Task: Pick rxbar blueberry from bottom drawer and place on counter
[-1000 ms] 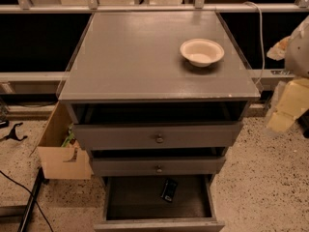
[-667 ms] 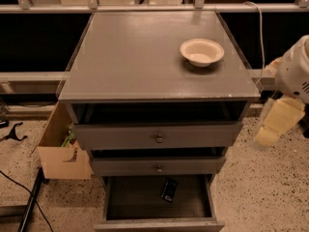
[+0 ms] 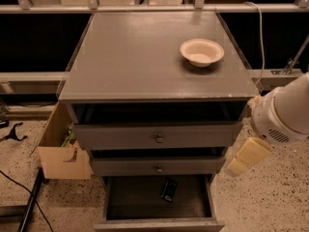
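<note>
Claw had sunk at the right edge toward the bottom drawer, where the rxbar blueberry lay untouched; my claw was open.

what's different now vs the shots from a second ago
The arm swung its pincer lower and leftward in the picture, from beside the counter edge down to the right of the knobbed drawers. Nothing was grasped or released. Unchanged: the rxbar blueberry lies in the open bottom drawer, the bowl sits on the counter.
</note>
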You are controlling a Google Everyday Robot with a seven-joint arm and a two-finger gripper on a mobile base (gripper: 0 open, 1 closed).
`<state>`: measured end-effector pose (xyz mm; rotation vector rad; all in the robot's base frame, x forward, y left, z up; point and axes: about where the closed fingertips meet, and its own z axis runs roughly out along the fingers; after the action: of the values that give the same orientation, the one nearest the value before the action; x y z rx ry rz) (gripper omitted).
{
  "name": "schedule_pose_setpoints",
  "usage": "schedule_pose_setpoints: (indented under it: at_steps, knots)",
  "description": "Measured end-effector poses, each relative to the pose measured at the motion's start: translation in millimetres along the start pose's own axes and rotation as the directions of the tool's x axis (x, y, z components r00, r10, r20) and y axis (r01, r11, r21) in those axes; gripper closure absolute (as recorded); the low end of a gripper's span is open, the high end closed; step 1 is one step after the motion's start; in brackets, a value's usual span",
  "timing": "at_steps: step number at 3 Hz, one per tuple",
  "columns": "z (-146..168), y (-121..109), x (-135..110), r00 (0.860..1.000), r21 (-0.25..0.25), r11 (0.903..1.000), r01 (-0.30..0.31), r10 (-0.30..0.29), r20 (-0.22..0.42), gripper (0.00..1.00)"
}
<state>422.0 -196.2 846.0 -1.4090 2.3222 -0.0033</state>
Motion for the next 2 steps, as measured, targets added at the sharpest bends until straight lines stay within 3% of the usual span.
schedule_pose_setpoints:
  at_steps: [2]
  knots:
    - [15,2,6,1.0,0.006,0.9999,-0.009,0.009,-0.002,0.0]
